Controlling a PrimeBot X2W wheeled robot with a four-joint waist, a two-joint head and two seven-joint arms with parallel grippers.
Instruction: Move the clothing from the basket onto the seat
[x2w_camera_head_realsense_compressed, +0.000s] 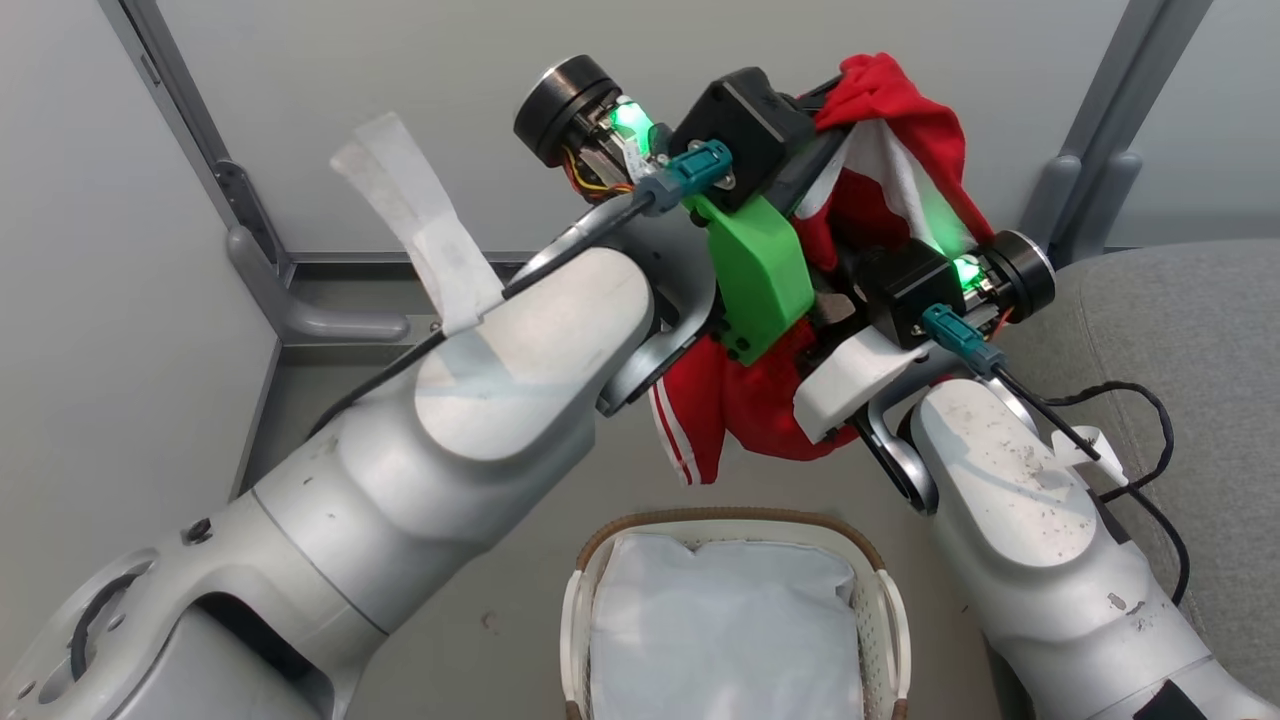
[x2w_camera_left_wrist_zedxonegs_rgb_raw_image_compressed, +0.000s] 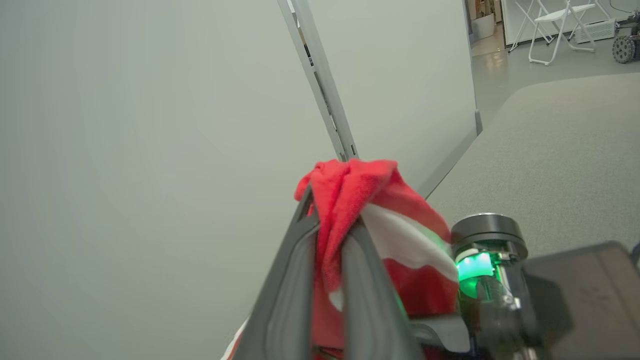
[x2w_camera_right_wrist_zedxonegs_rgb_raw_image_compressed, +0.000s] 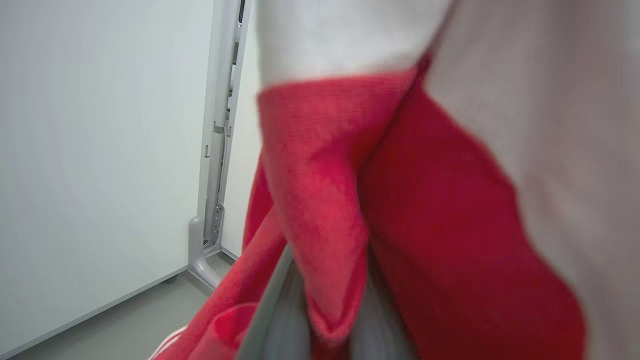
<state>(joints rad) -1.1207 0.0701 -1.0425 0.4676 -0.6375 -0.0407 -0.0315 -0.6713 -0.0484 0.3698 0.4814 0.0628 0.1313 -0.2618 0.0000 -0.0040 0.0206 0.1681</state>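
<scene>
Both arms are up and close together, sharing one garment. The left gripper (x2w_camera_left_wrist_zedxonegs_rgb_raw_image_compressed: 332, 210) is clamped on the clothing (x2w_camera_head_realsense_compressed: 745, 405). In the left wrist view a red bunch pokes out above its two dark fingers (x2w_camera_left_wrist_zedxonegs_rgb_raw_image_compressed: 290, 280), and a white band folds down on the side of the right arm's wrist. The right gripper (x2w_camera_right_wrist_zedxonegs_rgb_raw_image_compressed: 325, 285) is also pinched on the clothing. In the right wrist view a red fold sits squeezed between its grey fingers (x2w_camera_right_wrist_zedxonegs_rgb_raw_image_compressed: 272, 320), whose tips are covered by cloth. More red and white fabric hangs blurred, close to the lens.

In the head view the clothing is off the floor (x2w_camera_head_realsense_compressed: 480, 590), draped between and over both grippers. A lower red lobe with thin white stripes hangs under the left wrist's green bracket (x2w_camera_head_realsense_compressed: 760, 270).

The basket (x2w_camera_head_realsense_compressed: 730, 518) is directly below the grippers, apart from the garment, with just its white liner (x2w_camera_head_realsense_compressed: 720, 620) inside. The seat (x2w_camera_head_realsense_compressed: 1180, 320) is out past the right gripper's outer side, beside the right forearm, and the clothing isn't touching it. Pale wall panels (x2w_camera_head_realsense_compressed: 400, 60) are ahead of both grippers. A strip of tape (x2w_camera_head_realsense_compressed: 430, 230) sticks up off the left forearm.
</scene>
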